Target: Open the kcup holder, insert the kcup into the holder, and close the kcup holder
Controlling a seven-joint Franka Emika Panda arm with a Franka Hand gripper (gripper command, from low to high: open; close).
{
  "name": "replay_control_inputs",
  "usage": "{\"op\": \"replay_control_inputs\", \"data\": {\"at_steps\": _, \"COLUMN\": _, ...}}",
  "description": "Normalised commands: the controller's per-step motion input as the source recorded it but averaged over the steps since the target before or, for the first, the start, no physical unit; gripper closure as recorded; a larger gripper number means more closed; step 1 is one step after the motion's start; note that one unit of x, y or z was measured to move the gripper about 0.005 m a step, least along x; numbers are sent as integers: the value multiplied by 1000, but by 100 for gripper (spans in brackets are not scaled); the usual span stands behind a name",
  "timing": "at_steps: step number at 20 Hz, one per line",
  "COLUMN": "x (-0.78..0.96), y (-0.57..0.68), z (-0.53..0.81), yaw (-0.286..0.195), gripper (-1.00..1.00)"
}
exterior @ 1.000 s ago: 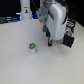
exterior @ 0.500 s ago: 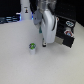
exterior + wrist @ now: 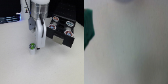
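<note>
The little kcup (image 3: 32,47) sits mid-left on the white table (image 3: 30,70) with open room below, just beside the gripper (image 3: 38,46), whose jaws I cannot tell, while the black kcup holder (image 3: 64,31) fills the upper right; the wrist view is only blur.

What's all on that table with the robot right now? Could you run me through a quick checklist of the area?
Surface: pale tabletop, mostly bare.
Kcup holder: black box toward the exterior view's right, tray with round slots showing; looks pulled open, too blurry to be sure.
Kcup: small green-topped pod on the table, apart from the holder.
Gripper: gripper hangs close beside the kcup; open or shut cannot be told.
Clutter: nothing seen.
Cables: nothing seen clearly.
Surroundings: dark background behind the table; details too blurred.
Wrist view: only pale surface and a dark shape at the edge.
</note>
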Motion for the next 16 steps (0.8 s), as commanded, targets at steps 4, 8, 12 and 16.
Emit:
{"op": "replay_control_inputs", "data": {"at_steps": 4, "x": -261, "y": -432, "z": -393, "yaw": -297, "gripper": -100}}
{"op": "replay_control_inputs", "data": {"at_steps": 8, "x": 3, "y": -229, "z": -54, "yaw": -106, "gripper": -100}}
{"op": "replay_control_inputs", "data": {"at_steps": 12, "x": 91, "y": -69, "z": -4, "yaw": -17, "gripper": -100}}
{"op": "replay_control_inputs", "data": {"at_steps": 16, "x": 89, "y": -132, "z": -18, "yaw": -73, "gripper": -100}}
